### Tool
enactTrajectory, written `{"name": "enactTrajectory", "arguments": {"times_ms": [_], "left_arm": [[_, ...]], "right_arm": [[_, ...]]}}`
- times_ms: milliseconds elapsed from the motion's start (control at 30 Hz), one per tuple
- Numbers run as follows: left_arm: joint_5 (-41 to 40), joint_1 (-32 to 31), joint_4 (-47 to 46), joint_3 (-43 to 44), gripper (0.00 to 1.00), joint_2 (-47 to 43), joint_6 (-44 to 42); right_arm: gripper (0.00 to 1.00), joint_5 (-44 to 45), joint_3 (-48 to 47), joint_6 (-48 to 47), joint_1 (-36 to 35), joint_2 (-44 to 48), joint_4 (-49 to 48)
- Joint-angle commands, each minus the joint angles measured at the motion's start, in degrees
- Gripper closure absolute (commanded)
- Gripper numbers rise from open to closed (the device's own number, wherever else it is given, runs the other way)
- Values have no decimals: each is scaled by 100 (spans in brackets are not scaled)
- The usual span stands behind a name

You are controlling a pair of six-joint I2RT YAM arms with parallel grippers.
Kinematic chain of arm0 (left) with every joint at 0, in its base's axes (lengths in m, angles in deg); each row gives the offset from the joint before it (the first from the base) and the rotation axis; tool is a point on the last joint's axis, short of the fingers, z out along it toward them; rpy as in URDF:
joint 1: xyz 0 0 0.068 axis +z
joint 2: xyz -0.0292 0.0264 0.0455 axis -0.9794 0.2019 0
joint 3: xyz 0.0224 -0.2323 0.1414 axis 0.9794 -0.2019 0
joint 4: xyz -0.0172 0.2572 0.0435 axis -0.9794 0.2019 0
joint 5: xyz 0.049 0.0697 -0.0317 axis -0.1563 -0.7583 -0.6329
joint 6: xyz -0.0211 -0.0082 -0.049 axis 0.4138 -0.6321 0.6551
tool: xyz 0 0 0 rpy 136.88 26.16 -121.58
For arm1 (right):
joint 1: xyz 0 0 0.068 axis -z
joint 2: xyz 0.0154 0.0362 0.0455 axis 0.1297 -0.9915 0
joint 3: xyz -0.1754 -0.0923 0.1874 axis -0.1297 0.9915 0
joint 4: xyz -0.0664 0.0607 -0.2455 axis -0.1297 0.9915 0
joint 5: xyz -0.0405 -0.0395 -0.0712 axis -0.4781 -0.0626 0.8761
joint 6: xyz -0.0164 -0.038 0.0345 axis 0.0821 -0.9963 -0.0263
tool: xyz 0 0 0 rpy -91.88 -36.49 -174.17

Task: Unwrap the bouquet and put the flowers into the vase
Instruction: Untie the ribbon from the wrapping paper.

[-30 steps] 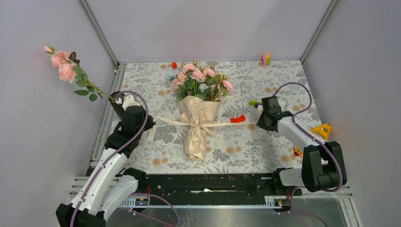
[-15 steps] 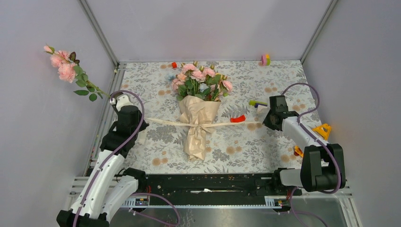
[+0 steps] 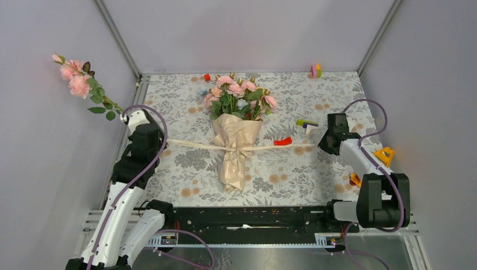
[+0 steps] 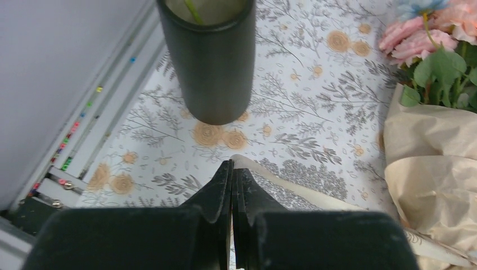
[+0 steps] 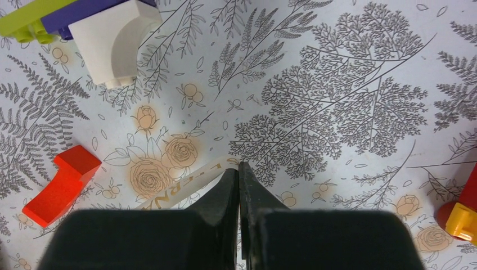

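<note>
The bouquet [image 3: 236, 140] lies mid-table, its kraft paper [image 4: 433, 163] still wrapped round the flowers [image 3: 236, 93]. Its cream ribbon [image 3: 191, 143] runs taut across the cone from one gripper to the other. My left gripper [image 4: 232, 169] is shut on the ribbon's left end, just in front of the black vase [image 4: 208, 56]. A green stem stands in the vase, and its pink spray [image 3: 76, 79] leans out to the left. In the top view my left arm hides most of the vase. My right gripper [image 5: 238, 171] is shut on the gold-lettered right end [image 5: 180, 191].
A red block [image 3: 283, 141] lies under the ribbon's right half. A white arch block [image 5: 115, 39] and a green-purple piece [image 3: 306, 122] sit just beyond. Yellow and orange toys [image 3: 382, 154] lie by the right wall, and small blocks [image 3: 315, 71] at the back. Walls close in both sides.
Both grippers have moved outward, the left to the left and the right to the right. The ribbon's ends have been drawn further out and the bow has pulled flatter.
</note>
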Motion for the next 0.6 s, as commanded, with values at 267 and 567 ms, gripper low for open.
{"name": "enactTrajectory", "arguments": {"times_ms": [267,567], "left_arm": [[-1125,108,109,649,100,-148,-681],[-1637,117,92,1028,100,-154,-1171]], "right_arm": [[100,19,-332,-196,381,272,8],[100,8,-465,-305,522,259,6]]}}
